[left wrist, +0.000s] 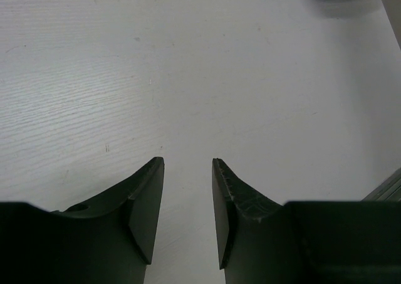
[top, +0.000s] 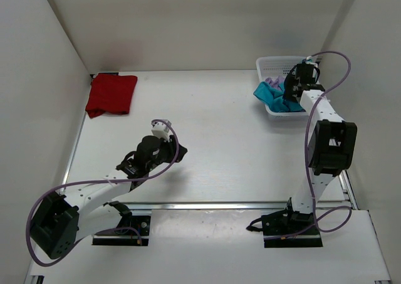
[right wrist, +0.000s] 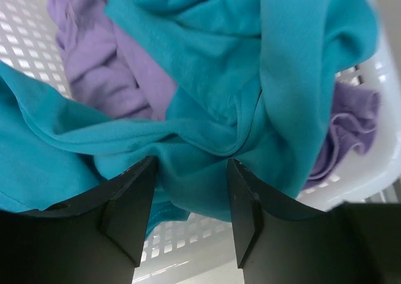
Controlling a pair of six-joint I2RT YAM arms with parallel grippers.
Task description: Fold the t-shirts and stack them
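Note:
A deep red t-shirt [top: 111,94] lies folded at the table's far left corner. A teal-blue t-shirt [top: 270,96] [right wrist: 207,108] and a pale lavender t-shirt [top: 274,81] [right wrist: 106,64] lie crumpled together in the white mesh basket [top: 276,63] [right wrist: 25,39]. My right gripper [top: 293,93] [right wrist: 191,162] reaches down into the basket, open. A fold of the teal shirt bulges between its fingertips. My left gripper [top: 177,153] [left wrist: 188,162] hovers low over bare table near the middle. It is open, with nothing between its fingers.
The basket stands at the far right of the table, against the side wall. White walls close in the table on the left, back and right. A metal rail runs along the near edge by the arm bases.

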